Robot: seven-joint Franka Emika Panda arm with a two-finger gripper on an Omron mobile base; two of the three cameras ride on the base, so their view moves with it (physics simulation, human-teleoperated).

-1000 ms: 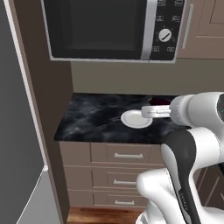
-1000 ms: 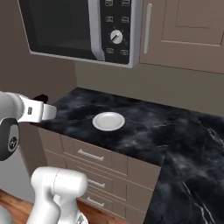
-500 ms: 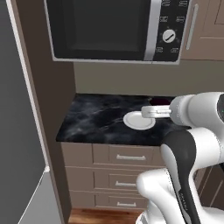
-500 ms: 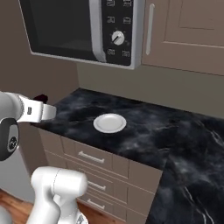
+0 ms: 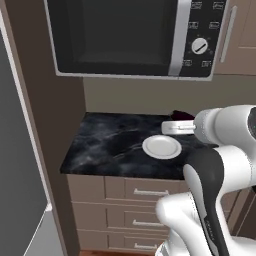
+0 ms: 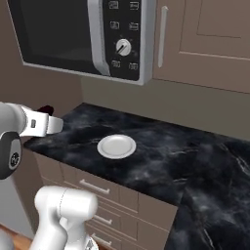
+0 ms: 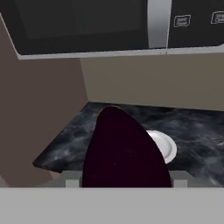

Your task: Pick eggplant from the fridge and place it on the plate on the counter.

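Observation:
My gripper (image 7: 126, 181) is shut on the eggplant (image 7: 124, 151), a glossy dark purple body that bulks large in the hand view. It points over the black marbled counter (image 7: 65, 146). Behind the eggplant, on its right, a part of the white plate (image 7: 167, 148) shows. In the left base view the eggplant (image 5: 183, 115) pokes out past my hand, above and just behind the plate (image 5: 161, 147) on the counter (image 5: 107, 145). From the right base camera the eggplant (image 6: 45, 110) hangs left of the plate (image 6: 116, 146). The grey fridge (image 5: 15, 160) stands at the far left.
A black microwave (image 5: 130, 37) hangs low over the counter, with a brown wall cabinet (image 6: 205, 44) to its right. Brown drawers with bar handles (image 5: 145, 192) sit under the stone top. A tall brown panel (image 5: 55, 120) closes the counter's left end.
The whole picture has shifted a little, so the base has moved; the plate and counter sit slightly lower in view. The gripper has stayed shut on the eggplant.

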